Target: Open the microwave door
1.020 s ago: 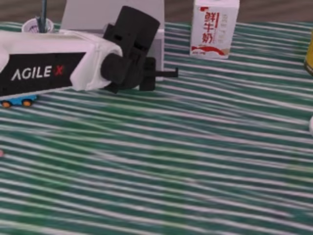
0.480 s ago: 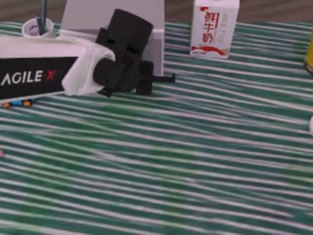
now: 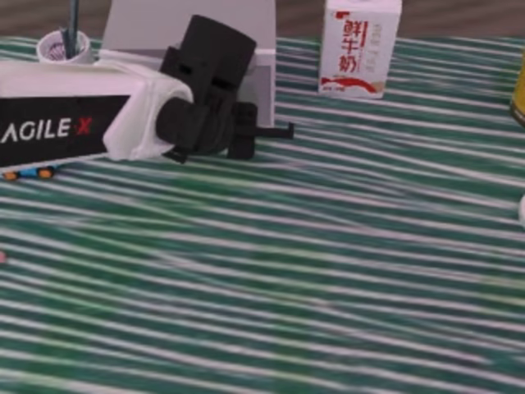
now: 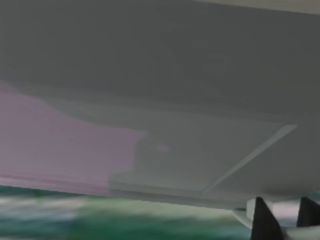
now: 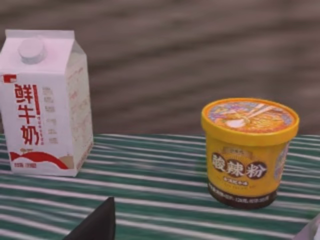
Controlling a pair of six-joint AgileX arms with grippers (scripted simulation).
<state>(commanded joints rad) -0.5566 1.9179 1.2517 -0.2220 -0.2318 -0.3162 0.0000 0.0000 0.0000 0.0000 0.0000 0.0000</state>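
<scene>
The light-grey microwave (image 3: 164, 25) stands at the table's far left. My left gripper (image 3: 264, 125) is at its front right corner, against the pale edge of the microwave door (image 3: 265, 78). In the left wrist view the microwave (image 4: 175, 60) fills the picture, and a pale purple reflection (image 4: 50, 145) shows on its front to one side. My left gripper (image 4: 284, 214) is shut on the door's white handle (image 4: 246, 210), which shows between the two dark fingertips. My right gripper (image 5: 205, 235) stays out of the top view, its fingers wide apart with nothing between them.
A white milk carton (image 3: 359, 45) with red characters stands right of the microwave. A yellow noodle cup (image 5: 249, 150) sits at the far right edge. A white cup (image 3: 64, 45) with a pen and a small blue toy car (image 3: 29, 172) lie on the left.
Between one second and half a second ago my left arm drew back to the left, its gripper still at the microwave's corner. It has held still since.
</scene>
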